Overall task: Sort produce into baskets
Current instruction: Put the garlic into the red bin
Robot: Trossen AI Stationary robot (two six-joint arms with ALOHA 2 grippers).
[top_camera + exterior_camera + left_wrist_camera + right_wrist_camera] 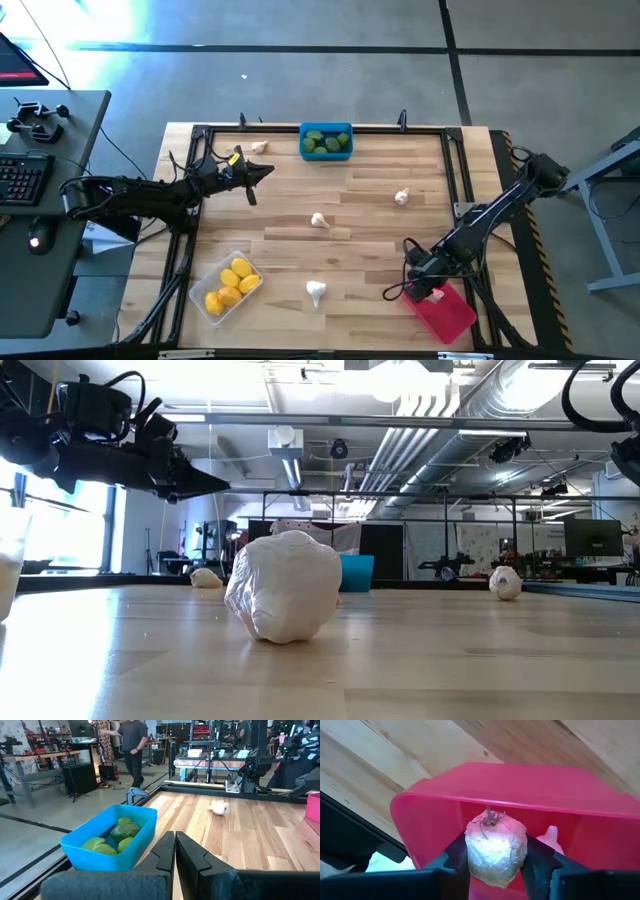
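Note:
My right gripper (425, 285) is over the red basket (520, 785) at the table's near right and is shut on a whitish garlic bulb (496, 847). Another bulb (551, 837) lies in the red basket. My left gripper (262, 172) is shut and empty, raised near the far left. It points toward the blue basket (110, 842), which holds green pieces (326, 143). The clear basket (228, 286) holds yellow lemons. Loose garlic bulbs lie on the table at the far left (259, 147), right of centre (402, 197), in the centre (319, 220) and at the near centre (316, 291). My right gripper pinches the garlic bulb by its two opposite sides (470, 851) between its two fingers. The fingers point down toward the red basket. The bulb's stem end (489, 819) faces away from the gripper. The bulb is lifted clear over the basket's open top.
A black frame (455, 160) runs around the wooden table. In the low view the near-centre bulb (285, 598) looms large and the right-hand bulb (506, 582) sits farther back. People stand in the room beyond the table (132, 740).

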